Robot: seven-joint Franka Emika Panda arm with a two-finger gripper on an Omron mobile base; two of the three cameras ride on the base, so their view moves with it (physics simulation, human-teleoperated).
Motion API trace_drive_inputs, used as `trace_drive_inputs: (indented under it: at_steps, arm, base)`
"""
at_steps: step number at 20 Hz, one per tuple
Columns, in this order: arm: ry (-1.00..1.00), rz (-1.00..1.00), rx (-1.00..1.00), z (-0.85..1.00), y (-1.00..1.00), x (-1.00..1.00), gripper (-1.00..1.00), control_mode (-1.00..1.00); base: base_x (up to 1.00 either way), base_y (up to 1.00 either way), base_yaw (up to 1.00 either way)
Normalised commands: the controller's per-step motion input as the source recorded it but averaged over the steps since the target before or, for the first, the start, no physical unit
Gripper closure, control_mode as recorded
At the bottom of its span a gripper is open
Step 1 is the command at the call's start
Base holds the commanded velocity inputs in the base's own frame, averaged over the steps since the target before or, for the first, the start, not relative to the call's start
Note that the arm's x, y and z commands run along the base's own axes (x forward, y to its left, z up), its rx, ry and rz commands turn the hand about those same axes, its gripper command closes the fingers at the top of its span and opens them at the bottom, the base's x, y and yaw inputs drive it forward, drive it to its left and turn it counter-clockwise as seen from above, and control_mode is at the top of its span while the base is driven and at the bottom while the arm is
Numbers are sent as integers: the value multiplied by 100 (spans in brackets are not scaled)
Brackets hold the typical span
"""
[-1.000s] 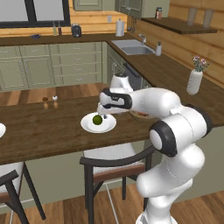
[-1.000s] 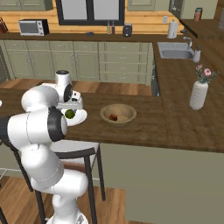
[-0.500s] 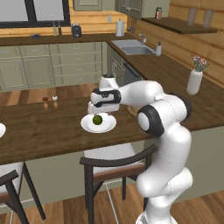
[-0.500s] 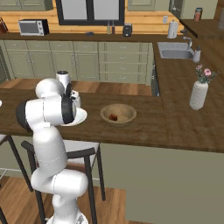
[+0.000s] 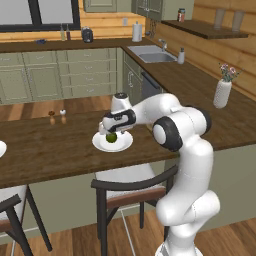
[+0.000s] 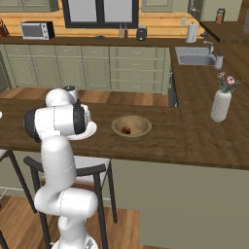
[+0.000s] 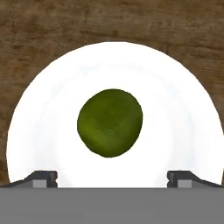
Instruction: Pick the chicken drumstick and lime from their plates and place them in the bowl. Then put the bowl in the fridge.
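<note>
Gripper (image 7: 112,177) spread wide, nothing held; tips above and short of lime (image 7: 110,122) w/o contact, lime on white plate (image 7: 183,113).

Pale green cabinets (image 5: 45,75), dark wood counter (image 5: 50,150), sink (image 5: 152,56), window (image 6: 102,9)

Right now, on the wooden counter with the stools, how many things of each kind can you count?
Plate: 2
Lime: 1
Wooden bowl: 1
Chicken drumstick, inside the bowl: 1
Small shakers: 2
Total: 7
</note>
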Motion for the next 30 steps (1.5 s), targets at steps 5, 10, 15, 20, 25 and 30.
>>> trace_drive_inputs:
  at_steps: [5,10,15,20,25,30]
  arm:
    - [-10,0,1,-13,4,24,-100,-100]
    - [0,0,1,-11,6,35,-100,-100]
    - [0,0,0,-26,2,18,-100,-100]
    - [0,0,0,-25,16,6,100,-100]
    - [2,-2,0,-2,0,-39,100,-100]
    - [-25,-6,0,85,-28,-60,100,-100]
  base:
    - [0,0,0]
    - [0,0,0]
    - [0,0,0]
    - [0,0,0]
    - [0,0,0]
    - [0,0,0]
